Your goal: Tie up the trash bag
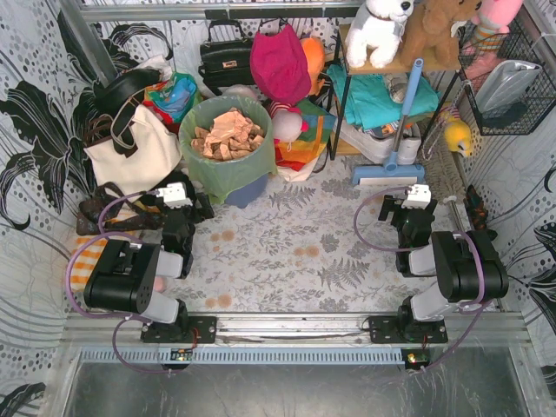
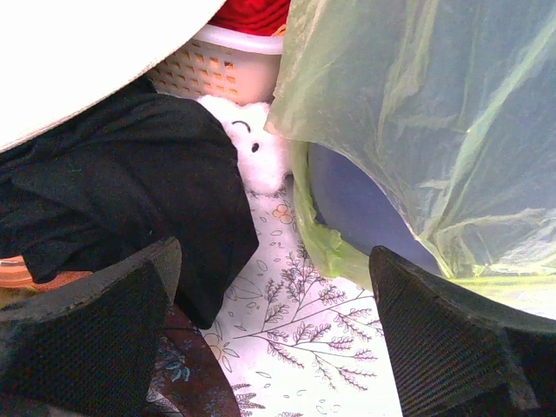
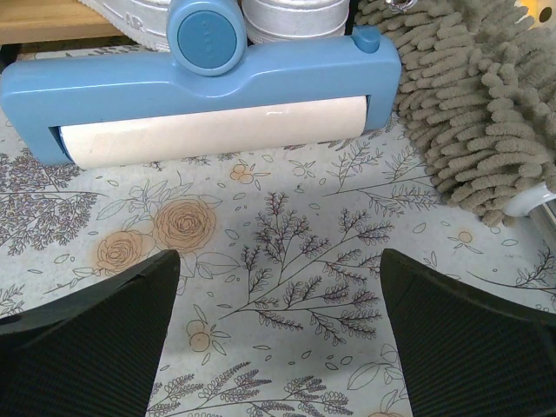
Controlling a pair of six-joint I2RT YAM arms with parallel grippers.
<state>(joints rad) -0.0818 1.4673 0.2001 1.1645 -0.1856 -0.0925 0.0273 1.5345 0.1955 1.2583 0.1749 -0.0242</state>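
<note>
trash bag [image 1: 207, 178] looks thin, soft, slippery; judged best pinched at its rim folded over the bin [image 1: 248, 191]; left fingers [image 2: 87, 339] and right fingers [image 3: 469, 339] gape wide, empty

The trash bag [image 1: 228, 165] sits in a bin [image 1: 248, 191] at the far left-centre of the table [image 1: 287, 252], with crumpled paper [image 1: 228, 135] inside it. A tote bag [image 1: 130, 156] stands just left of the bin and a handbag [image 1: 224, 59] lies behind it. To the right stands a shelf [image 1: 395, 65] with stuffed toys [image 1: 380, 30] on top. A roller head [image 1: 387, 174] lies before the shelf. The left gripper [image 2: 271, 261] is near the bin's front left. The right gripper [image 3: 280, 261] is before the roller head.
</note>
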